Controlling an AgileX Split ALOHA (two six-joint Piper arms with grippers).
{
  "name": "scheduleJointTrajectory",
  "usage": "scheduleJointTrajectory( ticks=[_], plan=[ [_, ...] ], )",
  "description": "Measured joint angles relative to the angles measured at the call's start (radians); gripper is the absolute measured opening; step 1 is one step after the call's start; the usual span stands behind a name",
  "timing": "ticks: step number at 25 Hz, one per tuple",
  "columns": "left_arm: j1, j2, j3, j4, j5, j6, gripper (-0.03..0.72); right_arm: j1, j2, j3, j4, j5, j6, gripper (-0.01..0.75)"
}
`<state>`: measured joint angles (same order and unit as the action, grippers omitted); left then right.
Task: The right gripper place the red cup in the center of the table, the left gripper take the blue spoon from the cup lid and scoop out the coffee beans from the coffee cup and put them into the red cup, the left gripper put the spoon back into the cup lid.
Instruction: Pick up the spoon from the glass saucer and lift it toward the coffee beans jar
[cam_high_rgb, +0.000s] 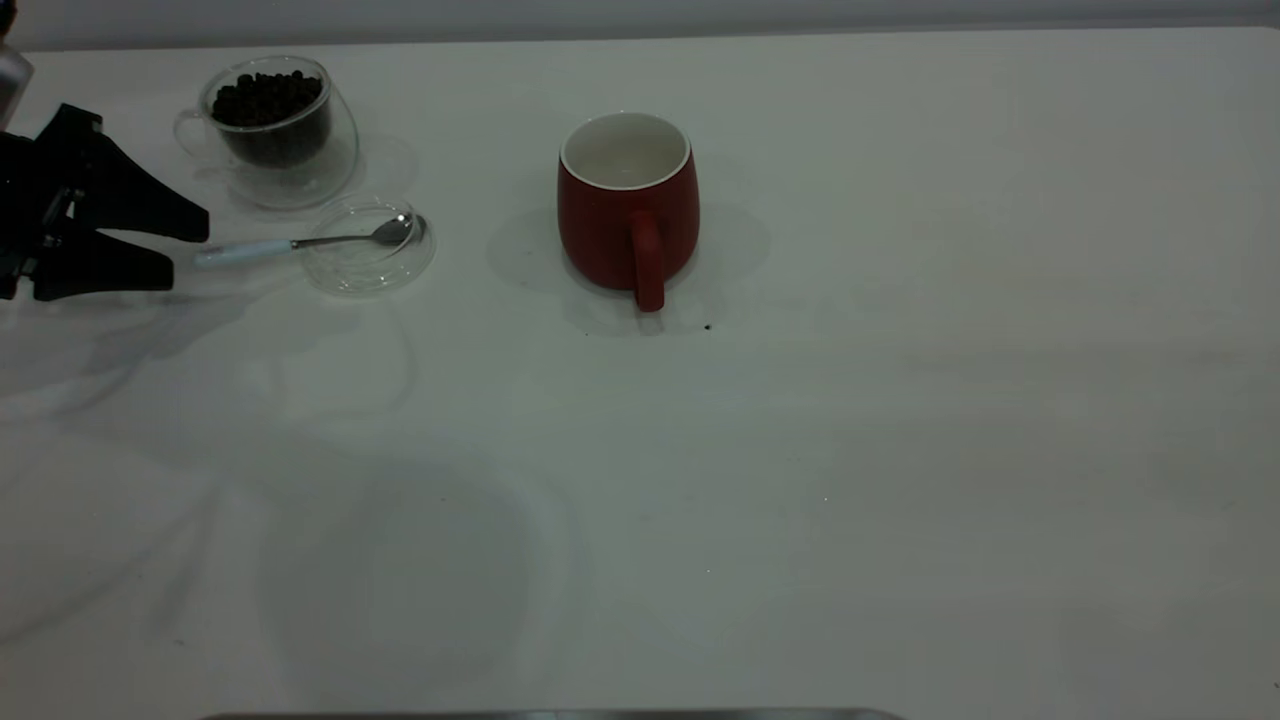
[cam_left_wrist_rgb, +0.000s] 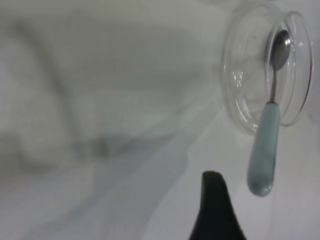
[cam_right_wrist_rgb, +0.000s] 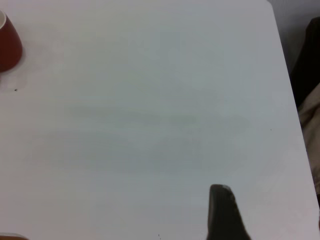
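Observation:
The red cup (cam_high_rgb: 625, 225) stands upright and empty near the middle of the table (cam_high_rgb: 800, 450), handle toward the front; its side also shows in the right wrist view (cam_right_wrist_rgb: 7, 47). The coffee cup (cam_high_rgb: 275, 140), full of coffee beans (cam_high_rgb: 265, 98), stands at the far left. In front of it, the blue spoon (cam_high_rgb: 300, 243) lies with its bowl in the cup lid (cam_high_rgb: 350, 272) and its handle sticking out to the left. My left gripper (cam_high_rgb: 185, 250) is open, its tips just left of the handle end (cam_left_wrist_rgb: 264, 170). Only one finger (cam_right_wrist_rgb: 222, 210) of the right gripper shows, over bare table.
The table's right edge (cam_right_wrist_rgb: 287, 75) runs close to the right gripper, with dark things beyond it. A few dark specks lie in front of the red cup (cam_high_rgb: 707, 326). A grey bar shows at the table's front edge (cam_high_rgb: 550, 714).

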<state>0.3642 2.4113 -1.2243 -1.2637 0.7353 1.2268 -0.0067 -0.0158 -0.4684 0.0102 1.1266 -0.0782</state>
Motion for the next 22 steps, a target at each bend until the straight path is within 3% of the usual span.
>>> scheduleJointTrajectory(
  ticks=[11,22],
  plan=[
    [-0.075,0.0,0.0,-0.025,0.004,0.022,0.572,0.0,0.0,0.0,0.0,0.0,0.0,0.479],
    [-0.079,0.0,0.0,0.013,-0.012,-0.027,0.572,0.0,0.0,0.0,0.0,0.0,0.0,0.479]
  ],
)
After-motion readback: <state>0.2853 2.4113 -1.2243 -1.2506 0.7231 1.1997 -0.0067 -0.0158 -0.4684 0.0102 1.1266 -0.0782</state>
